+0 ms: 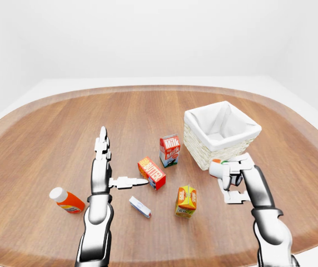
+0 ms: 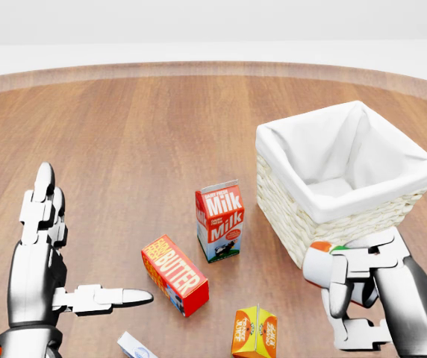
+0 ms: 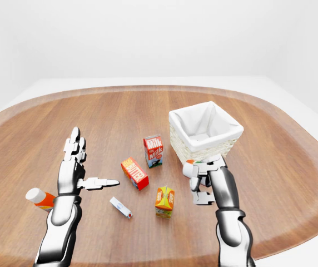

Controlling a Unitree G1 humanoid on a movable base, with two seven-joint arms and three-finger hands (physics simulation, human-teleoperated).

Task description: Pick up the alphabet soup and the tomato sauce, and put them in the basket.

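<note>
On the wooden table [image 1: 48,133], the right hand [image 2: 355,291] is gripping a small can [image 2: 319,267], its fingers [image 2: 339,287] curling round the can's white body. Only the can's white side and a red, orange and green end are showing, so I cannot tell whether it is the alphabet soup or the tomato sauce. Hand and can are sitting just below the white-lined wicker basket [image 2: 288,201] in the head view, close against its near woven wall, and the can is staying outside the rim.

The left hand [image 2: 38,261] is hovering at the left of the head view, wide open and holding nothing: two fingers [image 2: 43,195] are pointing up the picture while the third is stretching out sideways to the right, its tip ending just short of the butter box [image 2: 174,274].

The butter box is lying on its side near the table's middle. A milk carton [image 2: 219,220] is standing upright between it and the basket. Lower down, an orange juice carton [image 1: 185,201] is standing near the right hand, and a small white-and-blue box [image 1: 140,207] is lying flat beside the left forearm. An orange bottle with a white cap [image 1: 66,201] is lying on its side at the left arm's far left.
</note>
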